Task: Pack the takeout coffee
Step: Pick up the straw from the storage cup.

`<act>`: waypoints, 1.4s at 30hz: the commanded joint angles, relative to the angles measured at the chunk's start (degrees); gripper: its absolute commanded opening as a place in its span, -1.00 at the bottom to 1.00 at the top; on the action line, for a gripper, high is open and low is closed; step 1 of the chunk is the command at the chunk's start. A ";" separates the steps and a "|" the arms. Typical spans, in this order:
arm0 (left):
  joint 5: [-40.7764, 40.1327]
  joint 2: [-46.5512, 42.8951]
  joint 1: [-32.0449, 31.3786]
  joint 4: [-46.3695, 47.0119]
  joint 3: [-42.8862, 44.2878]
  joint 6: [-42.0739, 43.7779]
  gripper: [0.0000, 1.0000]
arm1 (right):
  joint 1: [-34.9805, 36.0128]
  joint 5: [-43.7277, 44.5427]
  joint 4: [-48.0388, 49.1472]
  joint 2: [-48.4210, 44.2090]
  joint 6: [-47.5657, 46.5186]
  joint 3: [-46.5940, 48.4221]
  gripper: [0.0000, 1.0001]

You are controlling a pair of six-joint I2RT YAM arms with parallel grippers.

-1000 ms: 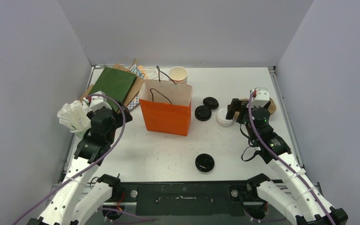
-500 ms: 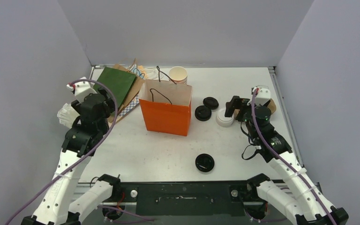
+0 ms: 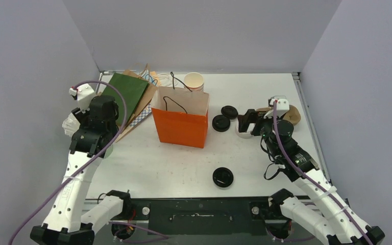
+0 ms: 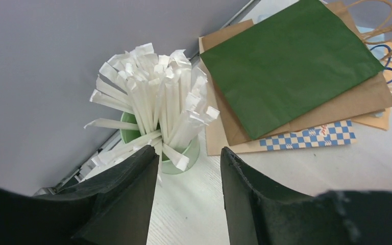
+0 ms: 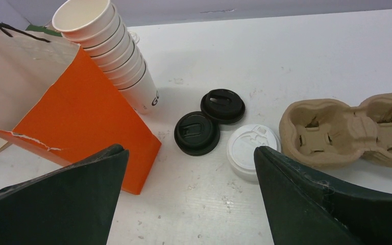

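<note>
An orange paper bag (image 3: pixel 180 120) stands open and upright at mid-table. A round black-lidded thing (image 3: pixel 223 177) sits alone at the front middle; seen from above, its sides are hidden, so I cannot tell whether it is a takeout coffee or a loose lid. My right gripper (image 5: pixel 190 150) is wide open and empty, just above and before a white lid stack (image 5: pixel 252 148) and two black lids (image 5: pixel 197 133). My left gripper (image 4: pixel 189 150) is partly open and holds nothing. It hovers at the far left by a green cup of wrapped straws (image 4: pixel 158 112).
Flat green and brown paper bags (image 4: pixel 291 61) lie at the back left. A leaning stack of lidless white cups (image 5: pixel 109 41) stands behind the orange bag. A pulp cup carrier (image 5: pixel 347 130) sits at the right. Grey walls close in on three sides.
My left arm has swung left and back to the straw cup, and its jaws have narrowed. My right gripper has edged left over the white lids, still wide open.
</note>
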 commanded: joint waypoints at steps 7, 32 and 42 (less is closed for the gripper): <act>7.26 5.70 10.28 13.43 -3.18 5.66 -0.01 | 1.96 3.44 0.57 -2.34 -0.88 0.55 1.00; 12.41 8.43 17.42 14.20 1.73 8.73 -1.00 | 1.96 4.63 -0.28 -2.63 -0.60 0.63 1.00; 13.58 9.80 17.34 9.62 17.94 12.98 -1.00 | 1.96 4.54 0.33 -1.68 -1.02 0.64 1.00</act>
